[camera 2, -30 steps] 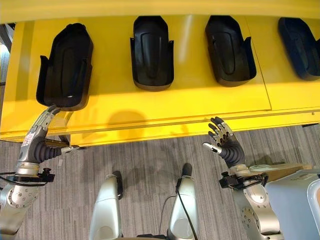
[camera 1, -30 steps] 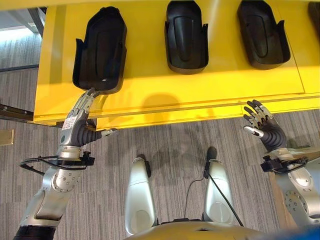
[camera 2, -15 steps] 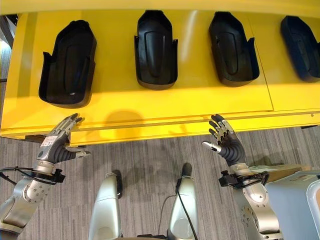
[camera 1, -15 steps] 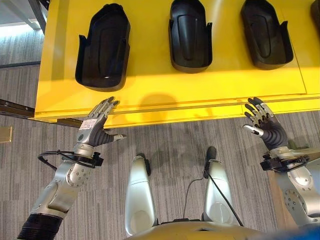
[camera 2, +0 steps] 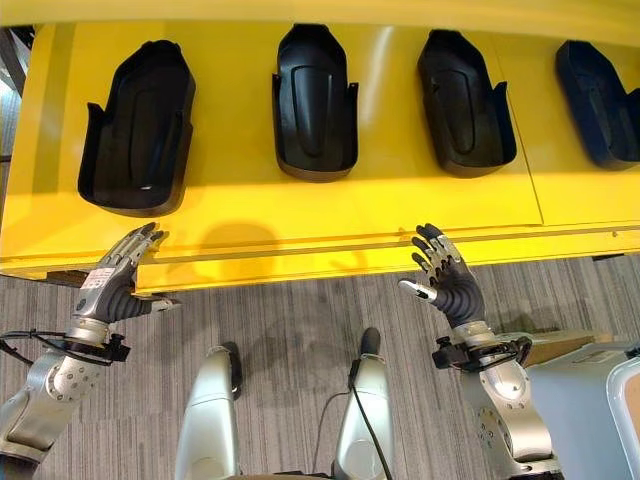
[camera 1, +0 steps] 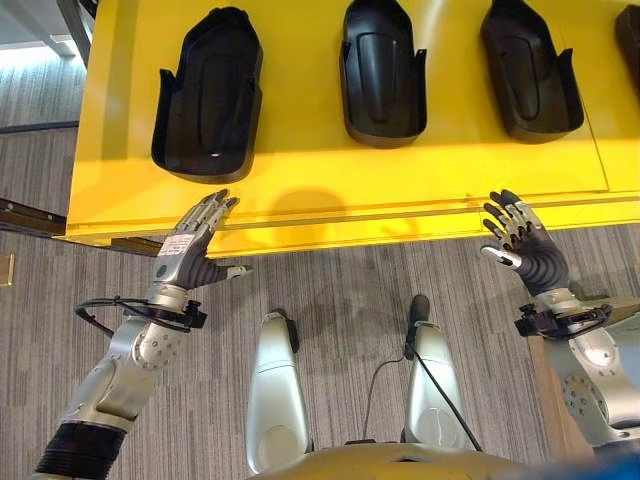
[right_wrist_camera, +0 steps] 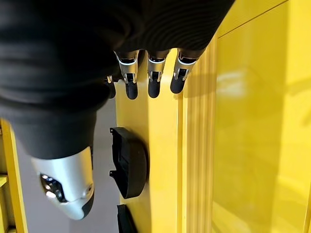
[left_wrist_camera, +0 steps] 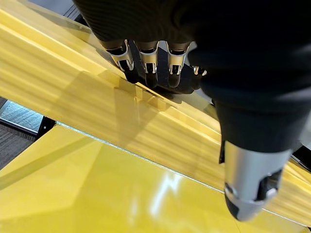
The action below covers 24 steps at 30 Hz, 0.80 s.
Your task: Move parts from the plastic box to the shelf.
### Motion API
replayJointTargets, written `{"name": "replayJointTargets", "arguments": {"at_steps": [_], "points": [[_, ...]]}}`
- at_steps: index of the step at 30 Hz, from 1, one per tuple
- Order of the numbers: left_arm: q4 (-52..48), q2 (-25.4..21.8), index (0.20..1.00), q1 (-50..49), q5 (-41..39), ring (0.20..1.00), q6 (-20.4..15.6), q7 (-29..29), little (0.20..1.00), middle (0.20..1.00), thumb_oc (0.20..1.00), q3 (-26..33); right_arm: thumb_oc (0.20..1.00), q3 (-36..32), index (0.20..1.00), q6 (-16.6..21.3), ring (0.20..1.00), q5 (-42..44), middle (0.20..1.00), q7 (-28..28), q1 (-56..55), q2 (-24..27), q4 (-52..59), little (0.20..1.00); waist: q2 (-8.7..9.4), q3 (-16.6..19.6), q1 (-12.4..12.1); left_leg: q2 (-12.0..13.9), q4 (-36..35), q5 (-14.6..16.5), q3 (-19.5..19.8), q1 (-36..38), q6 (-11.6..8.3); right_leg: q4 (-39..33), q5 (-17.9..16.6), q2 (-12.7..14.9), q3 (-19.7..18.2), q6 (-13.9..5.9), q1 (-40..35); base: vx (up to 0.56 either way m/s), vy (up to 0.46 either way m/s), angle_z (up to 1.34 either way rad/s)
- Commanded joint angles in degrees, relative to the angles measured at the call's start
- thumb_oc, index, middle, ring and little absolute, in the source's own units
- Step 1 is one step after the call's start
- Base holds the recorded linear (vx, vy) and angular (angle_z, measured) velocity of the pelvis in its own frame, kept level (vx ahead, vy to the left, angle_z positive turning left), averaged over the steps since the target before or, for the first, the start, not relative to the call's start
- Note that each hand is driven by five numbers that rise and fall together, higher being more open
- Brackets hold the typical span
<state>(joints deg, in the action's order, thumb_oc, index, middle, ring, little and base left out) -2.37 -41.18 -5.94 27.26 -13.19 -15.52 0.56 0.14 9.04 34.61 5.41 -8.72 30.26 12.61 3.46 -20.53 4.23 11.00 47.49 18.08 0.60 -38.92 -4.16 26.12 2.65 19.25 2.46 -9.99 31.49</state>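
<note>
No legible text anywhere. Small white label with red mark on back of left hand [camera 1: 182, 258], print too small to read. Yellow shelf [camera 1: 320, 185] and black parts [camera 1: 207, 95] unmarked.

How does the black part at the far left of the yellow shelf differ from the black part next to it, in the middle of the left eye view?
The leftmost part leans slightly to one side, while the middle part lies nearly straight. The leftmost part lies just beyond the open left hand; the middle part has no hand near it, since the open right hand is farther right. Both are black, hollow, same-shaped shells resting on the yellow shelf.
</note>
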Motion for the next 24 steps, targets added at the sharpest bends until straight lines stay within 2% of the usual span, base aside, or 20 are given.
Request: {"name": "replayJointTargets", "arguments": {"at_steps": [1, 24], "points": [[5.78, -0.35, 1.000, 1.27, 1.47, 1.000, 2.66, -0.88, 1.000, 1.000, 1.000, 0.32, 1.000, -2.35, 1.000, 3.47, 1.000, -0.44, 1.000, -0.36, 2.28, 1.25, 2.04, 1.000, 0.05, 0.06, 1.06, -1.26, -6.26, -4.25, -0.51, 1.49, 1.01, 12.90, 9.53, 0.12, -0.50, 2.64, 1.28, 0.00, 0.000, 0.00], [13.61, 2.19, 1.000, 21.40, 1.94, 1.000, 8.04, -6.24, 1.000, 1.000, 1.000, -2.86, 1.000, -1.26, 1.000, 1.16, 1.000, 0.53, 1.000, -0.63, 2.40, -0.28, 0.83, 1.000, 0.78, 1.19, 3.54, -0.18, -4.53, -3.50, -1.09, 1.02, 0.49, 14.52, 10.22, -0.70, -1.97, 3.12, 3.09, 0.00, 0.001, 0.00]]}}
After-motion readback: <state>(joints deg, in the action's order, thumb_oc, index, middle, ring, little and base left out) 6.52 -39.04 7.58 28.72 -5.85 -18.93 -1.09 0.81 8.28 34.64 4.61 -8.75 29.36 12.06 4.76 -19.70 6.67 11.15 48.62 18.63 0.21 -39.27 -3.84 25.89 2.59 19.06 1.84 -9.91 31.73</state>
